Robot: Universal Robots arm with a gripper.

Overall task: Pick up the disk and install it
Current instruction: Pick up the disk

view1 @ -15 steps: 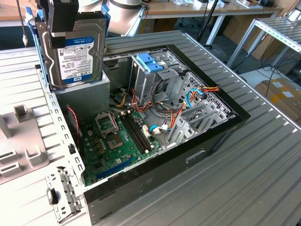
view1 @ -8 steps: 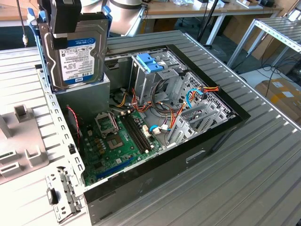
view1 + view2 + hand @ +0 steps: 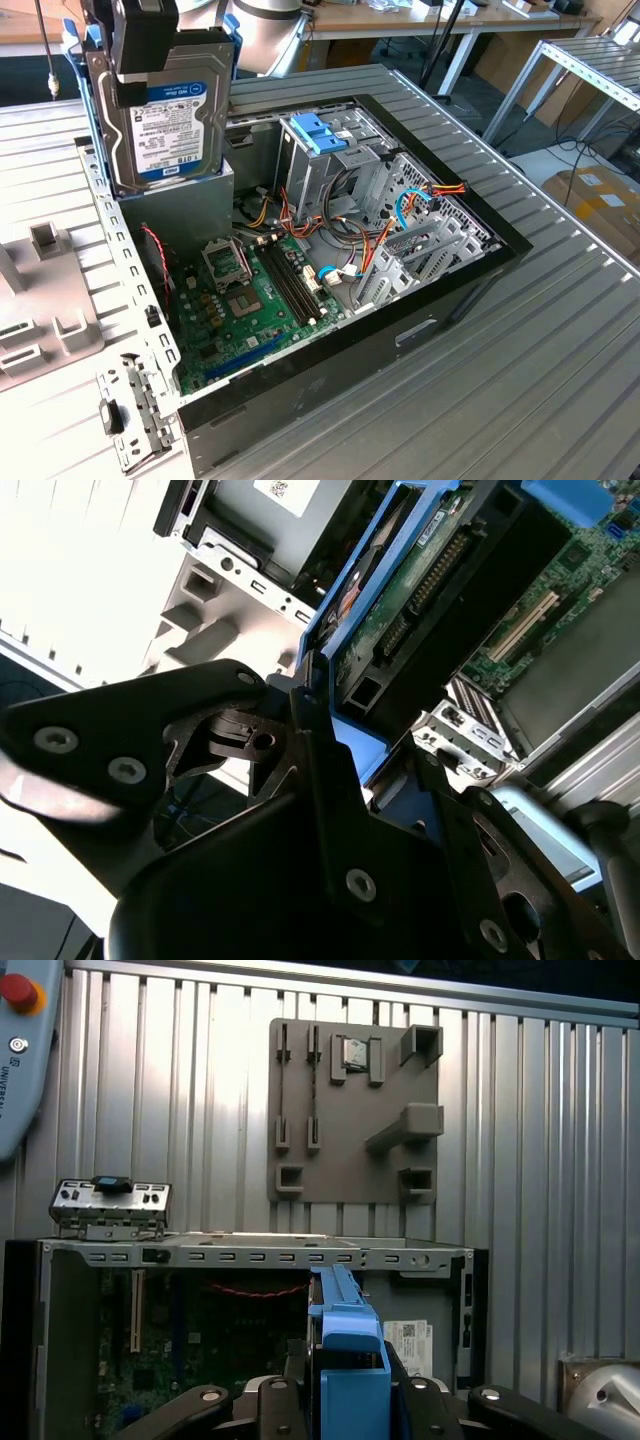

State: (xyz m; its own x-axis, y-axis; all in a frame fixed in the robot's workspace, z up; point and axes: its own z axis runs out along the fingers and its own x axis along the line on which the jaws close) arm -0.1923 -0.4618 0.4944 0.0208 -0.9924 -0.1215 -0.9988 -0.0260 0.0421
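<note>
One disk (image 3: 170,125) here, and we've got it hanging upright in the upper left of the exterior view. Its long axis runs straight up and down, the white label with the blue band faces the camera, and blue side rails run down both edges.

The gripper (image 3: 147,62) reaches down from the top edge of that frame and is clamped tight on the disk's top end, so most of the drive hangs below it. The bottom edge sits right over the grey power supply (image 3: 185,215), in the corner of the open computer case (image 3: 470,262) nearest the frame's upper left. We can't tell if it's touching or just clear.

In the first wrist view we're looking edge-on at one blue rail (image 3: 348,1360), with black fingers (image 3: 450,1410) on either side of it. In the second wrist view the drive's green circuit-board side (image 3: 420,575) shows past the gripper's black links. The blue latch piece (image 3: 318,132) sits well apart, near the exterior view's upper middle.
</note>
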